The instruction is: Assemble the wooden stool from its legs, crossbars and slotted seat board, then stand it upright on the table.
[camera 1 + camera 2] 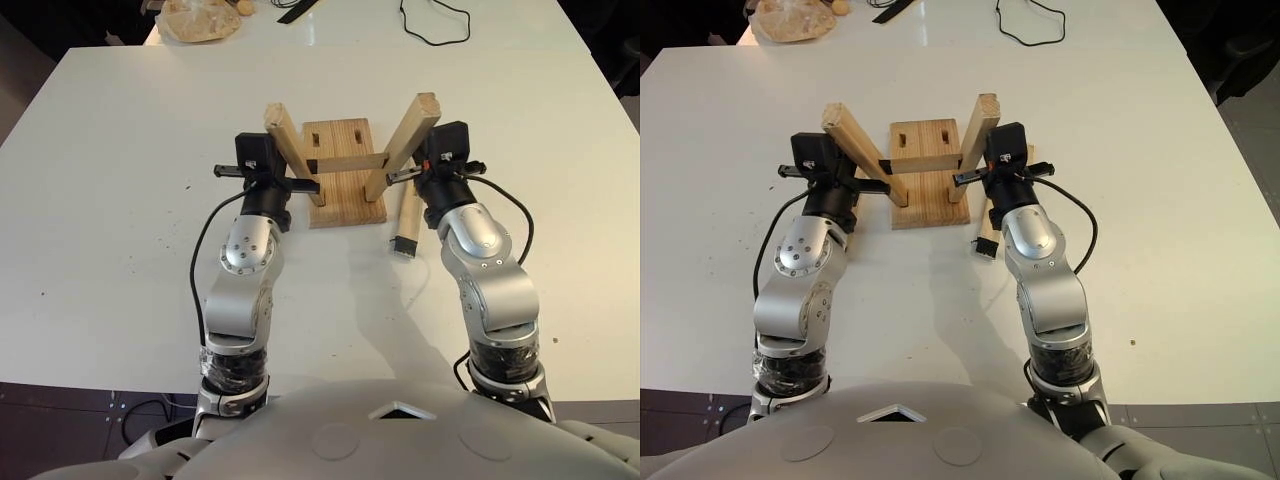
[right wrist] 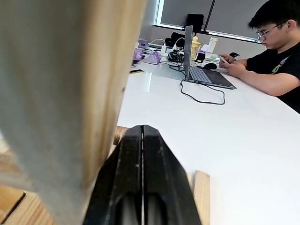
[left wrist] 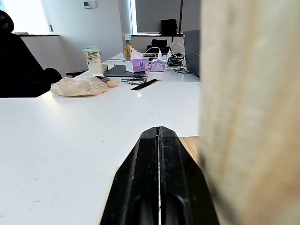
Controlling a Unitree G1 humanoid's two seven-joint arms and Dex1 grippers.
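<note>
The slotted seat board [image 1: 343, 196] lies flat on the white table. Two wooden legs rise from it, the left leg [image 1: 290, 148] and the right leg [image 1: 407, 138], both leaning outward, with a crossbar [image 1: 350, 162] between them. A loose wooden piece [image 1: 406, 222] with a black end lies on the table just right of the board. My left gripper [image 1: 310, 185] is shut, its tip beside the upper part of the left leg [image 3: 248, 108], well above the table. My right gripper [image 1: 394, 176] is also shut, beside the upper part of the right leg [image 2: 65, 84]. Nothing sits between the fingers [image 3: 140, 159] of either gripper.
At the table's far edge lie a filled plastic bag [image 1: 200, 18], a black cable [image 1: 435, 25] and a flat black item [image 1: 300, 8]. A laptop [image 2: 206, 75] stands on a desk beyond. Open table surface [image 1: 120, 180] lies to both sides.
</note>
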